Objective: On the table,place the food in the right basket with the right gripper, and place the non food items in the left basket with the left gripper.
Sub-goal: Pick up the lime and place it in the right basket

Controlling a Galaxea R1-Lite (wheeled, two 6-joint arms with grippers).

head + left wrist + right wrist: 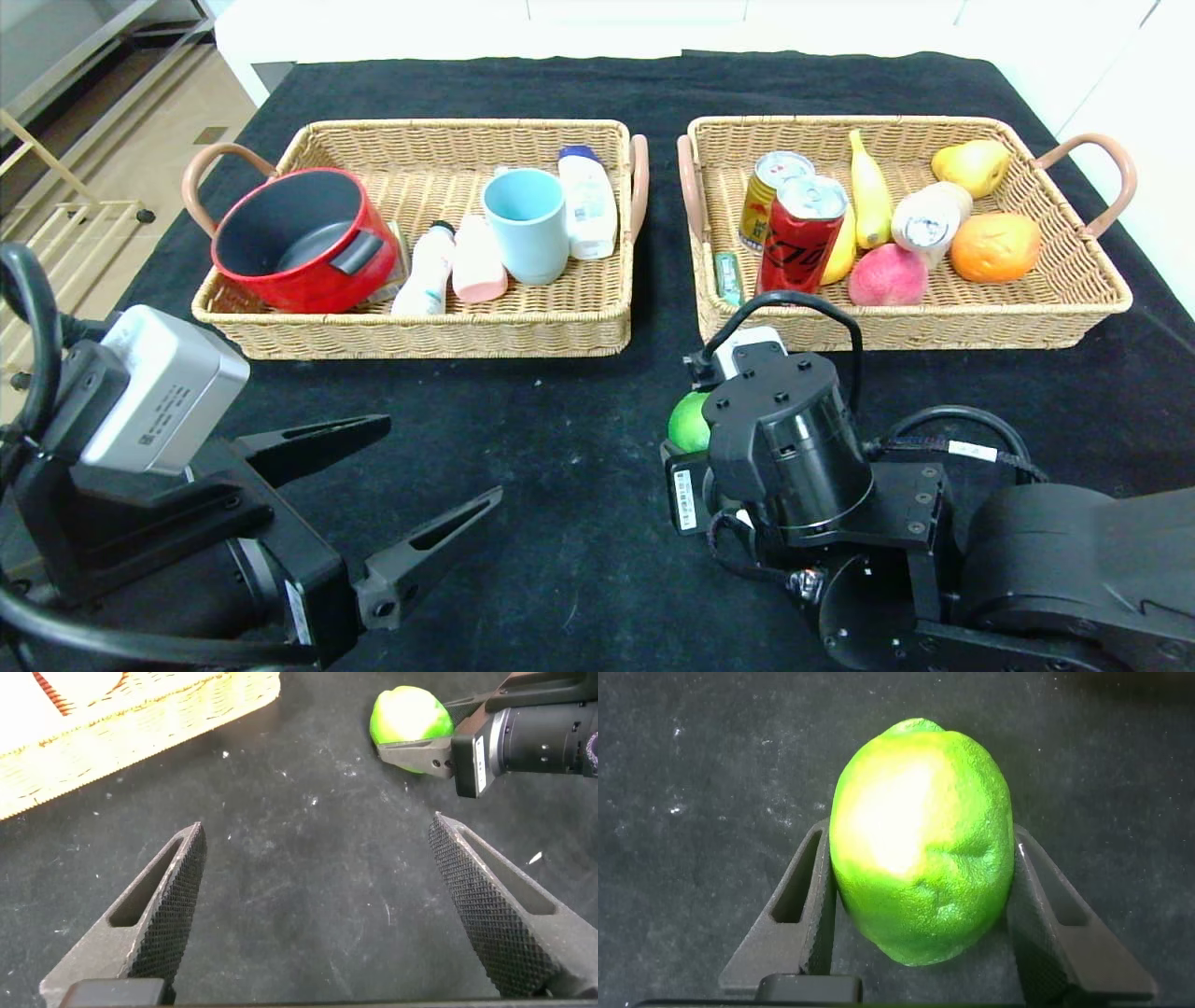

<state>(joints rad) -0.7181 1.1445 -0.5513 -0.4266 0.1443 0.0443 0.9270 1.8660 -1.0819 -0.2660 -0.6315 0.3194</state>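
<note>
A green lime (920, 849) sits between the fingers of my right gripper (920, 831), which is shut on it low over the black table in front of the right basket (934, 329). In the head view only part of the lime (688, 422) shows beside the right wrist, and the right gripper (698, 431) is mostly hidden under it. The left wrist view also shows the lime (409, 717). My left gripper (443, 457) is wide open and empty over bare cloth at the front left, also in its own view (318, 823). The left basket (411, 329) stands beyond it.
The left basket holds a red pot (303, 238), a light blue cup (527, 224), a pink bottle (477, 261) and two white bottles. The right basket holds two cans (801, 233), a banana (869, 196), a pear (972, 166), an orange (995, 246) and a peach (886, 275).
</note>
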